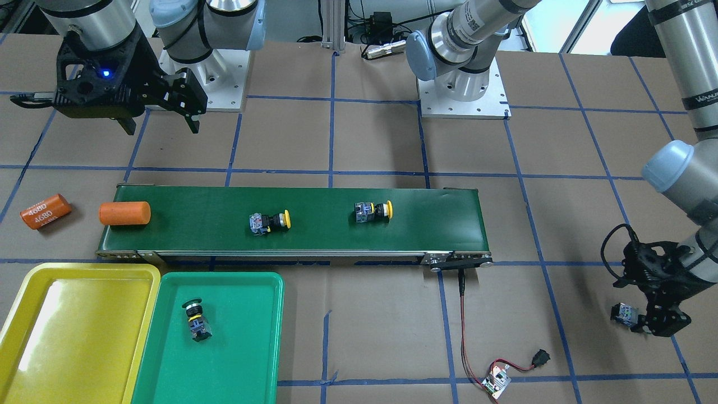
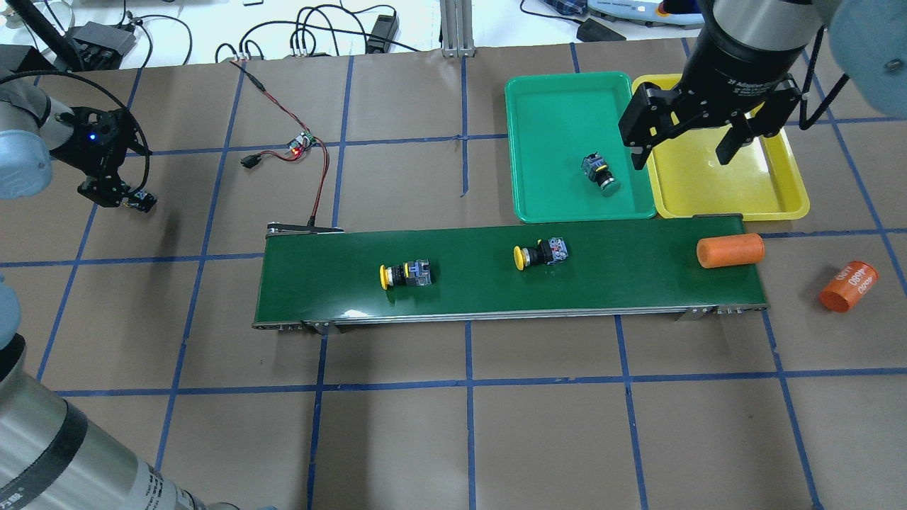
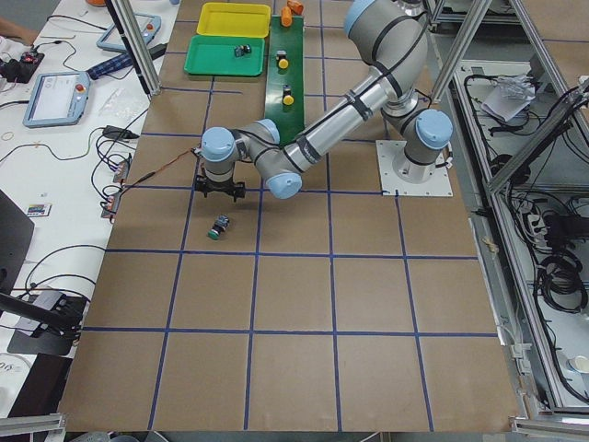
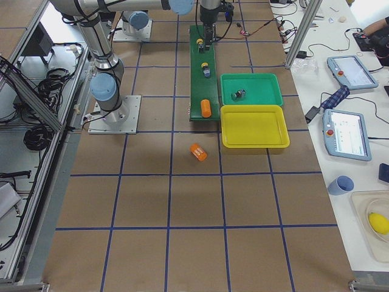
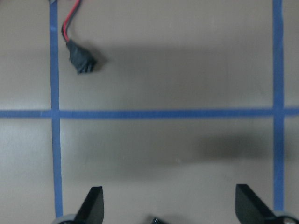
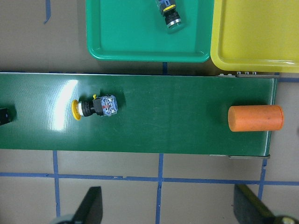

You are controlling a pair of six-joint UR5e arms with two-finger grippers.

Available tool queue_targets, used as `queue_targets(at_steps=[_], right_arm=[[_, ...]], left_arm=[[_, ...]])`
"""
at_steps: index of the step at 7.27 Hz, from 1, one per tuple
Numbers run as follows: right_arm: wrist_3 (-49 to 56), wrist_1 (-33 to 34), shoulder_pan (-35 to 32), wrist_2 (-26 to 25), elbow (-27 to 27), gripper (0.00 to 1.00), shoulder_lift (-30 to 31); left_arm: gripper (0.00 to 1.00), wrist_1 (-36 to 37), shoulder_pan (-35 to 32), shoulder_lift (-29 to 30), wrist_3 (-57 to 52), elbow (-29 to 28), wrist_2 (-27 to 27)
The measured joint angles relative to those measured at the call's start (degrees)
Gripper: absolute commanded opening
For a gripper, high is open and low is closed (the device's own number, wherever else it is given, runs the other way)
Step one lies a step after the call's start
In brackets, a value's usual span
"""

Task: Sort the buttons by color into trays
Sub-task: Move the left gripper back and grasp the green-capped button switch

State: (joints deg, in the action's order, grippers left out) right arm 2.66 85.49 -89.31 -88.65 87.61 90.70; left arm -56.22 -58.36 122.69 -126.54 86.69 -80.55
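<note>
Reading the overhead view from the left, we are finding the left gripper [image 5: 169, 205] hovering, fingers spread wide and holding nothing, above a green-capped button [image 3: 218, 227] lying on the brown table. On the conveyor belt [image 2: 319, 297], the first yellow button [image 2: 405, 274] and second yellow button [image 2: 542, 253] are lying well apart. Another button [image 2: 600, 173] is lying in the green tray [image 2: 553, 120]. The right gripper [image 2: 682, 154] is hanging wide open and empty high over the conveyor belt.
</note>
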Motion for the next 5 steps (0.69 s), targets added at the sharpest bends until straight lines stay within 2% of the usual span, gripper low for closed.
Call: queue_targets(at_steps=[3,5], right_arm=[[0.04,-2.64,-0.07,-0.10,0.11,1.00,-0.36],[-0.26,-2.43,-0.08,-0.11,2.88,1.00,-1.88]], left_arm=[[1.00,-1.53,3.22,6.00,-4.07,-4.86,-0.37],[1.00,-1.86,3.47,7.67,-4.59,-5.54,-0.62]])
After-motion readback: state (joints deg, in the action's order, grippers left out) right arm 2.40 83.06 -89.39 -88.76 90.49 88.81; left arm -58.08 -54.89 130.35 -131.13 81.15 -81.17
